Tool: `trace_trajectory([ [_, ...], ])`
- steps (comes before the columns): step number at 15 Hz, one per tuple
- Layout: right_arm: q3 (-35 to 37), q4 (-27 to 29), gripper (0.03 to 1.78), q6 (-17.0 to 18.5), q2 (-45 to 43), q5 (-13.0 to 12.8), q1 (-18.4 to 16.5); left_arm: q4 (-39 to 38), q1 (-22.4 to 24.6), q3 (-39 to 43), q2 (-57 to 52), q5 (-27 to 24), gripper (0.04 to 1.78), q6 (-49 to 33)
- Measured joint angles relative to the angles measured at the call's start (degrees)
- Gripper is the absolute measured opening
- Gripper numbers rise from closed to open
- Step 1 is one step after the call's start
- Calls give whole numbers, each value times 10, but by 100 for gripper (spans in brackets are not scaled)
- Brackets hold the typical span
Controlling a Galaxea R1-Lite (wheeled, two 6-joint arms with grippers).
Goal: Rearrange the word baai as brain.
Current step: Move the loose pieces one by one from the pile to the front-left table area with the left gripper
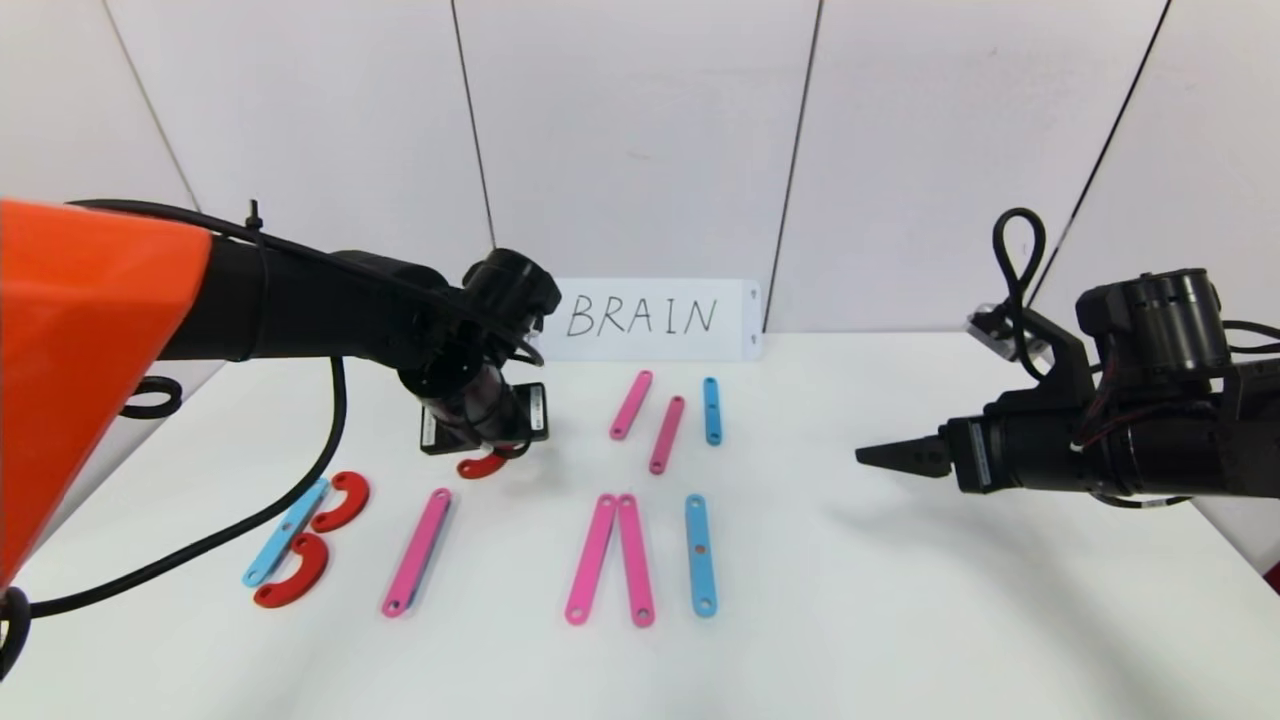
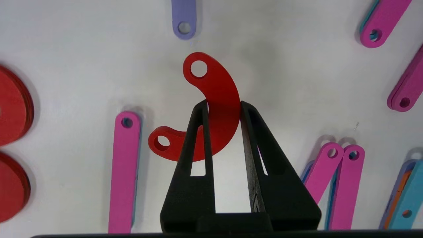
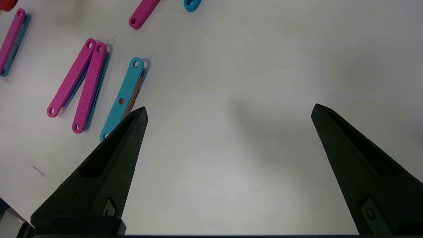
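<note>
Flat plastic letter pieces lie on the white table. At the left a blue strip [image 1: 285, 531] with two red curves [image 1: 340, 501] forms a B. A single pink strip [image 1: 417, 551] lies to its right, then two pink strips [image 1: 610, 559] meeting in a point and a blue strip [image 1: 700, 554]. My left gripper [image 1: 490, 455] is shut on a red curve [image 2: 218, 99] and holds it above the table, past the pink strip's far end. A purple strip end [image 2: 183, 18] shows in the left wrist view. My right gripper [image 1: 880, 456] is open and empty, hovering at the right.
A white card handwritten BRAIN [image 1: 650, 318] stands against the back wall. Two short pink strips [image 1: 631, 404] and a short blue strip [image 1: 712, 410] lie in front of it. The table's right half [image 3: 231, 132] is bare under the right gripper.
</note>
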Motion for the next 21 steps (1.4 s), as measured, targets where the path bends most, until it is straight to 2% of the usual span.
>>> trace_trajectory([
  [4, 0, 0, 173, 0, 0, 0, 0, 82, -12, -37, 18, 33, 31, -109],
  [21, 1, 0, 173, 0, 1, 0, 0, 72, -20, 10, 42, 30, 31, -126],
])
